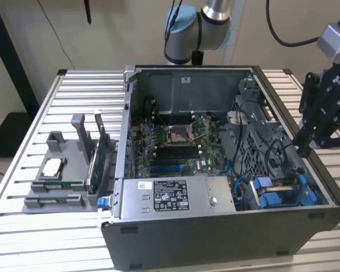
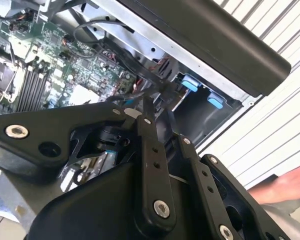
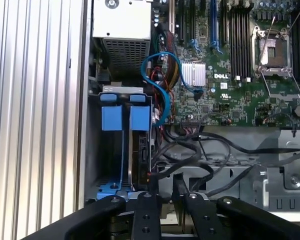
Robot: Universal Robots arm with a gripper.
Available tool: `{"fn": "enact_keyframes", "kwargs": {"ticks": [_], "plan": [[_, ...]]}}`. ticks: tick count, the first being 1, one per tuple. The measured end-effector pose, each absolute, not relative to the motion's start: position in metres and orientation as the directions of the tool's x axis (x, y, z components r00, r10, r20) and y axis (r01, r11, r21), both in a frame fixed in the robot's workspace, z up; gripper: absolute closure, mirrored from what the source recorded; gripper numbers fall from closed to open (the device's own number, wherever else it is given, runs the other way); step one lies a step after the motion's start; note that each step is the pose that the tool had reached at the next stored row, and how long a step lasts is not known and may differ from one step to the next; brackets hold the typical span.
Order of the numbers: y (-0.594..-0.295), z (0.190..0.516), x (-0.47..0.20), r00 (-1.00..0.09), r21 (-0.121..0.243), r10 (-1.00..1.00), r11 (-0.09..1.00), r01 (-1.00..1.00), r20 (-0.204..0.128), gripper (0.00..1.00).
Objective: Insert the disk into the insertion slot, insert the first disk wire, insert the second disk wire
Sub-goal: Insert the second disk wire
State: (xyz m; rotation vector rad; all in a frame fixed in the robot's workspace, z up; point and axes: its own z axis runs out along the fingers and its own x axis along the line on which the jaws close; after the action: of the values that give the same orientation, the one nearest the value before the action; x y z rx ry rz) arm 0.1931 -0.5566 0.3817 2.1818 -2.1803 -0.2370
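The disk (image 3: 121, 119) sits in the insertion slot (image 3: 94, 160), at about four o'clock in the open computer case (image 1: 215, 238) in the exterior view. The gripper (image 1: 305, 150) hangs at three o'clock over the case's edge. Its fingers (image 3: 151, 192) are nearly closed among black cables (image 3: 182, 150); whether they pinch one, I cannot tell.

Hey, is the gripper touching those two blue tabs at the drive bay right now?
Apart. In the first wrist view the gripper sits clear of the blue tabs, with a stretch of the drive bay between them.
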Motion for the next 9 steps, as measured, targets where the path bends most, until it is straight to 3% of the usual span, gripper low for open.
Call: {"fn": "enact_keyframes", "kwargs": {"ticks": [9], "plan": [[-0.5502, 0.3816, 0.1955, -0.005, 0.142, -0.997, -0.006, -0.990, -0.074, 0.74]]}}
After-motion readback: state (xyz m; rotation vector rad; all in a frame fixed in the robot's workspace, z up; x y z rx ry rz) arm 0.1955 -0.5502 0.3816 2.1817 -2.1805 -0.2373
